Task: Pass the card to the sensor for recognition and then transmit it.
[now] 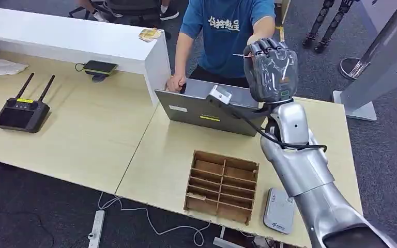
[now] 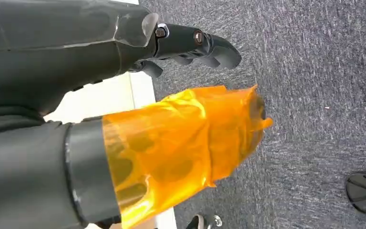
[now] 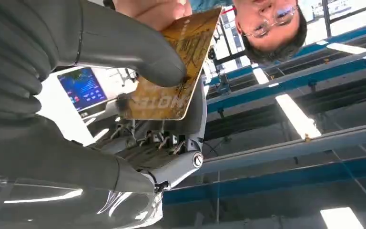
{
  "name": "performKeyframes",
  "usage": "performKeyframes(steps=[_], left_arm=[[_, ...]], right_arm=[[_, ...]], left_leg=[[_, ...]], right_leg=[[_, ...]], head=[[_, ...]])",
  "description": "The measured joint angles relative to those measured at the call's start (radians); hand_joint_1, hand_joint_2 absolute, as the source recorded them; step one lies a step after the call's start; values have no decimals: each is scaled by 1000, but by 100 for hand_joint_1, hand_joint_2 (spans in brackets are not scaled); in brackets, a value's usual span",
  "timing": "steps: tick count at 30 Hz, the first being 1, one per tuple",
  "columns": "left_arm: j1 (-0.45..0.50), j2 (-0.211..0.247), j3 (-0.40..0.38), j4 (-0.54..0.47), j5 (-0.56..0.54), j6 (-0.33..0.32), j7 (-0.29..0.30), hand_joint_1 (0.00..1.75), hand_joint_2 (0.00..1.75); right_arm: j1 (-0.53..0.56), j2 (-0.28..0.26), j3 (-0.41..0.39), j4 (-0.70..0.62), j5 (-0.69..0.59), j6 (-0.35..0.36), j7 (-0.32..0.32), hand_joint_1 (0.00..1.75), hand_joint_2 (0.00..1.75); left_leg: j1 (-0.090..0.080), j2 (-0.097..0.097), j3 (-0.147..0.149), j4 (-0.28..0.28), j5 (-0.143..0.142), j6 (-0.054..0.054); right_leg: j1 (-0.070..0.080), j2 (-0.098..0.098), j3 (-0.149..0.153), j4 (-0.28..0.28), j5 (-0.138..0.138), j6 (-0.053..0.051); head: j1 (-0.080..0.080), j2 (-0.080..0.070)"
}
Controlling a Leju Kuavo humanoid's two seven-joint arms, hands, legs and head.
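My right hand (image 1: pixel 271 70) is raised above the far edge of the table, toward a person in a blue shirt (image 1: pixel 227 31). In the right wrist view its thumb (image 3: pixel 138 52) and fingers pinch a gold card (image 3: pixel 171 81). The person's hand (image 3: pixel 155 10) holds the card's other end. From the head view the card (image 1: pixel 238 55) appears as a thin edge sticking out beside my fingers. The grey sensor pad (image 1: pixel 279 209) lies flat near the table's front edge, well below the hand. My left hand (image 2: pixel 171 95) hangs over grey carpet with its fingers apart, holding nothing; orange film wraps its thumb.
A wooden slotted organiser (image 1: pixel 221 186) sits left of the sensor pad. An open grey laptop (image 1: pixel 207 106) stands in front of the person. A black remote with antennas (image 1: pixel 21 112) and a phone on a stand (image 1: pixel 99 67) lie on the left table. A white counter (image 1: pixel 72 39) runs behind.
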Motion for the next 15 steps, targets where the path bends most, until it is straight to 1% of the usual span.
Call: performKeyframes(steps=[3, 5, 10, 12, 15], left_arm=[[0, -1, 0, 0, 0, 0, 0, 0, 0], [0, -2, 0, 0, 0, 0, 0, 0, 0], [0, -3, 0, 0, 0, 0, 0, 0, 0], [0, -5, 0, 0, 6, -2, 0, 0, 0], [1, -14, 5, -3, 20, -11, 1, 0, 0]], right_arm=[[1, 0, 0, -3, -9, 0, -1, 155, 175], [2, 0, 0, -3, -12, 0, -1, 168, 175], [13, 0, 0, -13, -41, -2, -8, 169, 175], [25, 0, -1, -26, -94, -1, -27, 173, 175], [66, 0, -8, -69, -252, 12, -70, 175, 175]], left_leg=[[0, 0, 0, 0, 0, 0], [0, 0, 0, 0, 0, 0], [0, 0, 0, 0, 0, 0], [0, 0, 0, 0, 0, 0], [0, 0, 0, 0, 0, 0]], right_leg=[[0, 0, 0, 0, 0, 0], [0, 0, 0, 0, 0, 0], [0, 0, 0, 0, 0, 0], [0, 0, 0, 0, 0, 0], [0, 0, 0, 0, 0, 0]], head=[[0, 0], [0, 0], [0, 0], [0, 0], [0, 0]])
